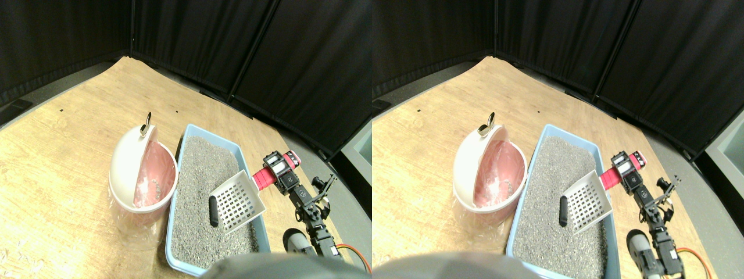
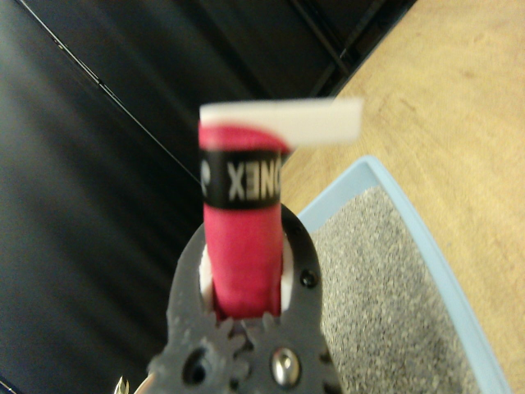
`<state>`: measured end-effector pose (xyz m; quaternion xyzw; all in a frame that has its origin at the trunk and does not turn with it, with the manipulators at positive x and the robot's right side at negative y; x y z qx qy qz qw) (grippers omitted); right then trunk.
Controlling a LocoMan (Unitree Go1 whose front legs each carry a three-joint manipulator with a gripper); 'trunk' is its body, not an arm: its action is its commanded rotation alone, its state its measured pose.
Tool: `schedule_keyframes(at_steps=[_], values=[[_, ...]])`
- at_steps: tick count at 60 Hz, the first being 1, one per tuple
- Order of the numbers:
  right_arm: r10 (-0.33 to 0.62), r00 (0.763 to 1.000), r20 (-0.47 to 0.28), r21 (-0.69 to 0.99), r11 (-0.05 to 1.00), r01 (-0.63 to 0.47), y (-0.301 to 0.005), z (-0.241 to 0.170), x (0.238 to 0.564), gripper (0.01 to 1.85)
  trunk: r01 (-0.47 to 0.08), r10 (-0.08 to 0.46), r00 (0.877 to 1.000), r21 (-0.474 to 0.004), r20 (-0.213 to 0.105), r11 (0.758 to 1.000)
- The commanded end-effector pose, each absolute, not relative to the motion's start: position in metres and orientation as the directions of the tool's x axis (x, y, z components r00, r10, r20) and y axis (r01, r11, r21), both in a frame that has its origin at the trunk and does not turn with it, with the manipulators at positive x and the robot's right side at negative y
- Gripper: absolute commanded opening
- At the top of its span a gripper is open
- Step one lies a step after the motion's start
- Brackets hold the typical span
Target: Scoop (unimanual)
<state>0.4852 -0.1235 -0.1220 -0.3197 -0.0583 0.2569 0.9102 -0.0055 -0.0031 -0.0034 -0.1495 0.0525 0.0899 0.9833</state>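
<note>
Scoop (image 1: 239, 197) white, slotted, with a thick red wrapped handle (image 1: 265, 177); blade sits over the grey litter, tilted, lower edge at or just above the surface, can't tell which. Right gripper (image 1: 278, 170) clenched around the red handle; wrist view shows the handle (image 2: 243, 254) gripped between the dark jaws, black band across it, white scoop edge (image 2: 287, 121) blurred beyond. Litter tray (image 1: 174, 218) light blue, rectangular, filled with grey granules, on the wooden desk (image 1: 58, 151). Small dark oblong lump (image 1: 213, 210) lies on the litter just beside the scoop's lower edge, touching or nearly so. Bin (image 1: 142, 174) round, white, pink liner inside, domed lid swung open, standing right against the tray's side away from the arm. Small metal clip (image 1: 145, 125) on the lid's upper rim. Black curtains (image 1: 232, 40) behind the desk.
</note>
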Motion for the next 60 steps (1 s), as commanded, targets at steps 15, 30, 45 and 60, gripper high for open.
schedule_keyframes(at_steps=[15, 30, 45, 60], values=[[0.561, 0.800, -0.211, -0.511, 0.635, -0.580, -0.102, -0.176, 0.466, 0.06, -0.242, 0.191, 0.965, -0.317, -0.182, 0.917], [0.493, 0.847, -0.197, -0.483, 0.703, -0.522, -0.109, -0.160, 0.474, 0.06, -0.237, 0.190, 0.967, -0.317, -0.172, 0.918], [0.449, 0.890, -0.084, -0.413, 0.797, -0.441, -0.123, -0.133, 0.484, 0.06, -0.214, 0.177, 0.974, -0.300, -0.144, 0.930], [0.298, 0.954, -0.044, -0.118, 0.946, -0.301, -0.146, -0.119, 0.492, 0.06, -0.199, 0.170, 0.978, -0.292, -0.124, 0.935]])
